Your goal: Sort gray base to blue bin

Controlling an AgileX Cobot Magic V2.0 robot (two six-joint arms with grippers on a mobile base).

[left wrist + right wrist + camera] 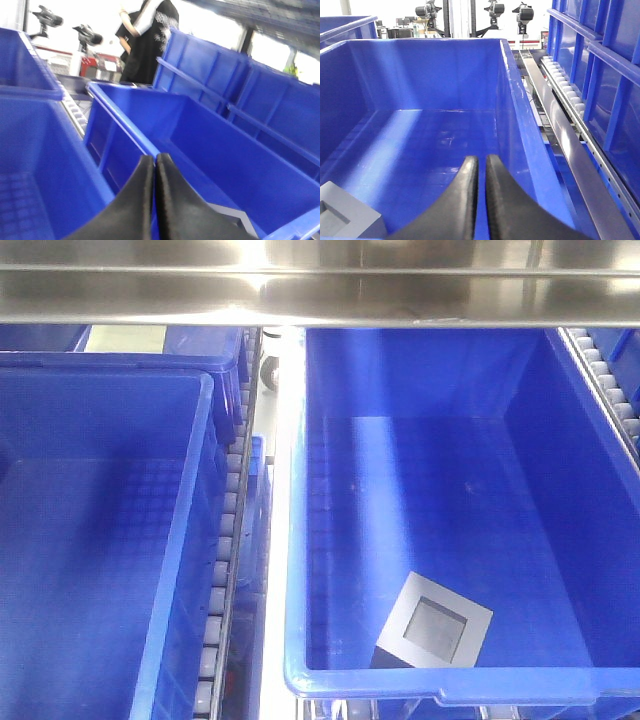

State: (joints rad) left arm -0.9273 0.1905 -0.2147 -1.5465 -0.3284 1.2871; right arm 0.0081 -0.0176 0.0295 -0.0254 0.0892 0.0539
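Gray base (347, 212) lies on the floor of the blue bin (520, 130), low and to the left of my right jaws (481, 167), near the bin's near wall and turned diagonally. Both right jaws and left jaws (155, 165) are pressed nearly together and carry nothing. The base appears settled flat, though the wrist views crop it. To finish well, I lift straight up, clear of the rim, without brushing the base.

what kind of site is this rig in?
Probably a warehouse or factory sorting line. Large blue bins sit side by side between roller conveyor tracks under a steel shelf. One bin holds a gray base; camera rigs stand behind.
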